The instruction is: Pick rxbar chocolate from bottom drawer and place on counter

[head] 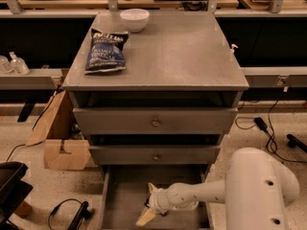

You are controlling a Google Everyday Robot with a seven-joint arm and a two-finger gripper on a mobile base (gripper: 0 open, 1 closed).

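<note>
One arm [206,191] holds gripper [148,203] inside bottom drawer [125,190].

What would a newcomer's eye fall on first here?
The big white arm at lower right, with its gripper low in the open bottom drawer, fingers spread. Next, the blue chip bag and white bowl at the left rear of the counter.

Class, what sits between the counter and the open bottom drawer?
Camera view: between counter and bottom drawer sit two upper knobbed drawers. The gripper is inside the bottom drawer.
</note>
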